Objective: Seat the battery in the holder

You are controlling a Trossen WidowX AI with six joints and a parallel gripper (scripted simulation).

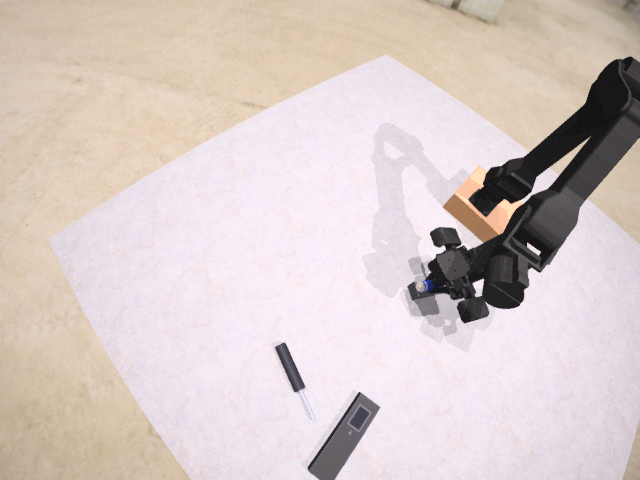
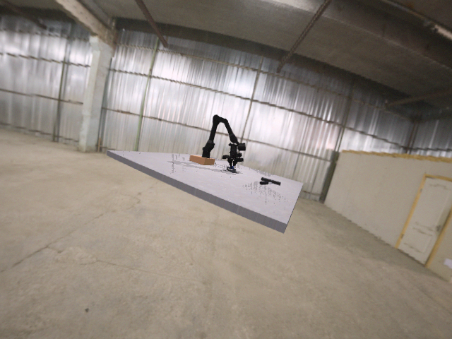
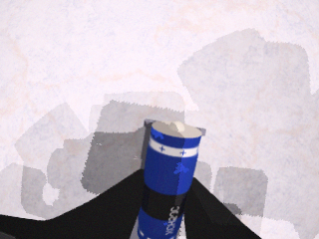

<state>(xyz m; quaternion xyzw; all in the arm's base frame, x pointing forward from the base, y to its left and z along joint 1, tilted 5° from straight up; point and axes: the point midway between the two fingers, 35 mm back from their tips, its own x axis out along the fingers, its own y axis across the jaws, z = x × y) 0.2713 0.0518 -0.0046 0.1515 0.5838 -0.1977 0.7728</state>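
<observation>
My gripper (image 1: 437,288) (image 3: 165,179) is shut on the battery, pointing down at the holder. The blue battery (image 1: 427,285) (image 3: 170,171) has a black band and a pale terminal end, which faces the top of the wrist view, near the holder's far end. The dark holder (image 1: 414,292) (image 3: 146,147) lies on the table beneath the battery, mostly hidden by it and the fingers. In the wrist view only its far end and left edge show past the battery. The spring, the battery's flat end and any contact with the holder cannot be made out.
An orange block-like tray (image 1: 473,223) (image 2: 201,159) stands near the arm's base. A screwdriver (image 1: 290,367) with a dark handle and a dark grey device (image 1: 341,439) with a small screen lie farther off on the pale table (image 1: 206,232) (image 2: 175,175).
</observation>
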